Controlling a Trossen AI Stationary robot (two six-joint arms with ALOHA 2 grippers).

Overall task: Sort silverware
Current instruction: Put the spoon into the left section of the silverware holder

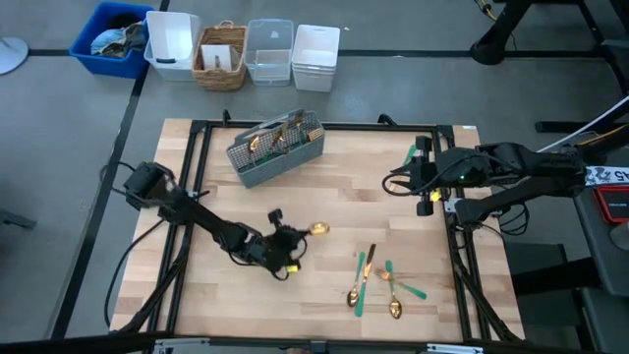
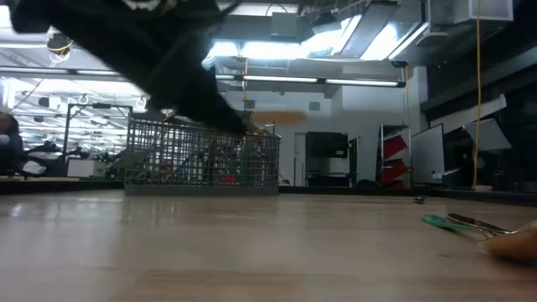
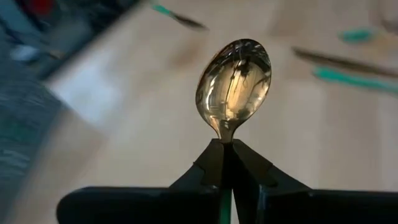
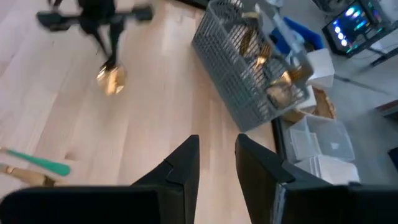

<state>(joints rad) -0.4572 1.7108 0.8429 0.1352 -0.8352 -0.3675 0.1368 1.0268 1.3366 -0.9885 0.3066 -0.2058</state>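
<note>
With the left gripper (image 1: pixel 291 244) clamped on a gold spoon (image 3: pixel 234 87) whose bowl juts beyond its fingertips, carry it level to the mesh caddy (image 1: pixel 276 149) far ahead and lower it handle-first among the matching spoons, while the right gripper (image 4: pixel 216 163) moves part-open aside.

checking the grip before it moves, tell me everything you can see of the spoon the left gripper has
The spoon has a shiny gold oval bowl that mirrors its surroundings. A thin strip of teal handle shows between the shut fingers of the left gripper, which clamp it just below the neck. The bowl sticks out past the fingertips, above the wooden table near its middle. Nothing else touches it.
</note>
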